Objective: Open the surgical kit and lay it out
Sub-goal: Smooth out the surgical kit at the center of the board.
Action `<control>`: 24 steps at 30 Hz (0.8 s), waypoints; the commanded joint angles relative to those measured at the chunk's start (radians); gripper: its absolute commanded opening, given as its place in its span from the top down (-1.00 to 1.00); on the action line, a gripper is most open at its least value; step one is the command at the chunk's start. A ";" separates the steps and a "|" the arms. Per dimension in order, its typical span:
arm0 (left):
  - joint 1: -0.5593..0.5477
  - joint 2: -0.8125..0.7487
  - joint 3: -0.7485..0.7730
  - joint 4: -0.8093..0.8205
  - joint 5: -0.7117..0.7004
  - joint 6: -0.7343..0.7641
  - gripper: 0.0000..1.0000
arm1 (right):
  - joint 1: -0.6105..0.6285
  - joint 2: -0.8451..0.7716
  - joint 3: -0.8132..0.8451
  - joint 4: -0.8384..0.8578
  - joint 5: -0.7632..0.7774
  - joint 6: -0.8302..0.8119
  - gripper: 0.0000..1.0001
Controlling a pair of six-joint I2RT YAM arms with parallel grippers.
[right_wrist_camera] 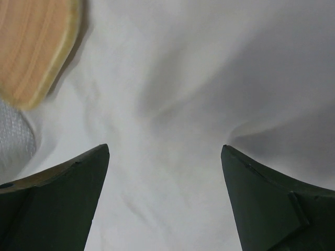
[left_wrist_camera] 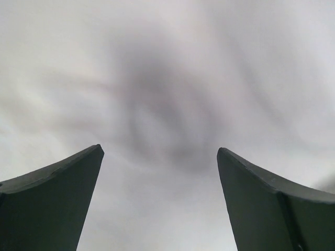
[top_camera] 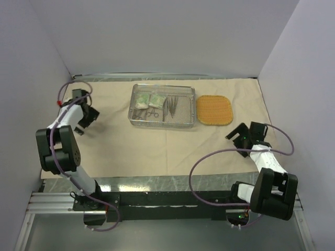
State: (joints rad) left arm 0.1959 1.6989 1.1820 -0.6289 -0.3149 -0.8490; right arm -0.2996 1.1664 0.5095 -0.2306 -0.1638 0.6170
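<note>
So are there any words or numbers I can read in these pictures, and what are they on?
None can be read.
Green-white packets in the wire-mesh tray: any print is too small to read.
Orange pad: no writing shows.
Beige cloth: no writing shows.
Wrist views: only cloth between the left claw and the right claw, no text.

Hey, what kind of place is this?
Probably a robot test booth, not an operating room: plain white walls enclose it, a left arm and right arm stand on a metal rail, and a steel mesh tray of instruments sits on beige cloth.
</note>
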 commanded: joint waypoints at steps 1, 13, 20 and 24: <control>-0.180 -0.133 -0.033 -0.043 -0.059 0.053 -0.97 | 0.218 -0.054 0.070 -0.053 0.059 -0.059 -0.92; -0.590 -0.190 -0.246 -0.146 0.025 0.004 -0.95 | 0.553 0.122 0.213 -0.265 0.135 -0.166 -0.96; -0.707 -0.088 -0.259 -0.207 0.048 -0.016 -0.95 | 0.571 0.216 0.196 -0.368 0.150 -0.145 -0.98; -0.742 -0.085 -0.285 -0.227 0.083 -0.035 -0.94 | 0.571 0.222 0.172 -0.421 0.133 -0.093 -1.00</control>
State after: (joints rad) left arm -0.5083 1.5974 0.9287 -0.7925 -0.2779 -0.8555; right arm 0.2661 1.3766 0.6994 -0.5400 -0.0406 0.4797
